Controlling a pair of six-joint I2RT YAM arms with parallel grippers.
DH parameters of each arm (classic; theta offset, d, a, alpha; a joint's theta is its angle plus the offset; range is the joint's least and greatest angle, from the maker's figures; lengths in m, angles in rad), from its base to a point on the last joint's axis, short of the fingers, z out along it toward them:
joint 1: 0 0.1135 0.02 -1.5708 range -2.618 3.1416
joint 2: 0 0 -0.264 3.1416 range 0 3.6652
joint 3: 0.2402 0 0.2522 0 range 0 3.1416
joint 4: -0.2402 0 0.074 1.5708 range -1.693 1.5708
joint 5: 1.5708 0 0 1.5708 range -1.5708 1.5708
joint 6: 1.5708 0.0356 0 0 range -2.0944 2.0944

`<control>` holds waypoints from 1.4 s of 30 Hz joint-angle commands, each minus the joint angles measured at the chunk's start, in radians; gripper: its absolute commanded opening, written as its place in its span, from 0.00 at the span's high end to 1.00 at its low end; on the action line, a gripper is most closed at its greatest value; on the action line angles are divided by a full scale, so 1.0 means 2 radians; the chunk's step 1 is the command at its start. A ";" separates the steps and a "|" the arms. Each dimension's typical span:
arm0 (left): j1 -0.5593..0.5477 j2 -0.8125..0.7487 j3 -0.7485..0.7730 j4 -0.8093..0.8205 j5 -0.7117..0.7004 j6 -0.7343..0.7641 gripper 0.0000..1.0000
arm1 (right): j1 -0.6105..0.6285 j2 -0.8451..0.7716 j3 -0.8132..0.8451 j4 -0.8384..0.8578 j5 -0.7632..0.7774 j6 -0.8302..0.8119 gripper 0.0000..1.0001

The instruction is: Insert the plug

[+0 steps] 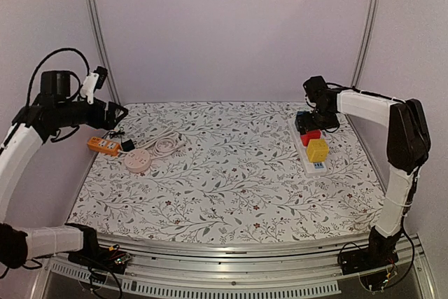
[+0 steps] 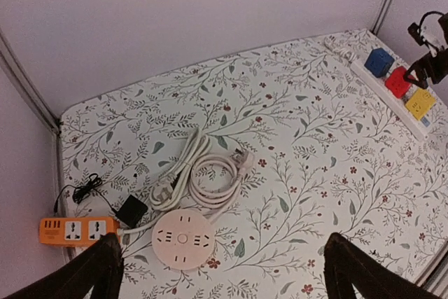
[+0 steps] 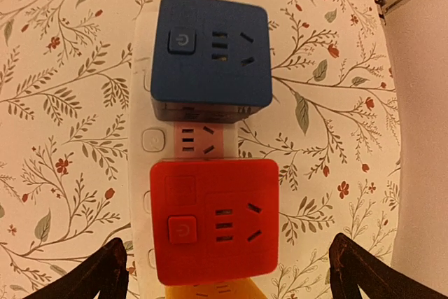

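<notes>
Both left fingers [image 2: 98, 271] are spread wide & empty, high over the bench's [image 2: 315, 194] left end, where the white plug [image 2: 243, 161] lies loose at the tip of its coiled cord [image 2: 203, 173], near the round pink socket [image 2: 183, 239]. Prob. light, hard, smooth plastic on a springy cord that'll drag, so pinch the body's sides, prongs clear. Right fingers [image 3: 105, 274], also apart & empty, hover over the white strip [image 3: 143, 138], bare socket [image 3: 203, 138] btwn blue cube [image 3: 210, 50] & red cube [image 3: 213, 222].
</notes>
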 commanded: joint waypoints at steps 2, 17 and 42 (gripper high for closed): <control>-0.003 0.268 0.261 -0.391 -0.057 0.172 0.06 | 0.013 -0.093 -0.013 0.001 -0.005 -0.021 0.01; 0.011 0.456 0.326 -0.372 -0.099 0.747 0.14 | 0.179 -0.180 -0.063 0.034 -0.031 -0.117 0.01; 0.013 0.660 0.355 -0.204 -0.280 0.909 0.43 | 0.292 -0.169 -0.064 0.016 0.056 -0.140 0.01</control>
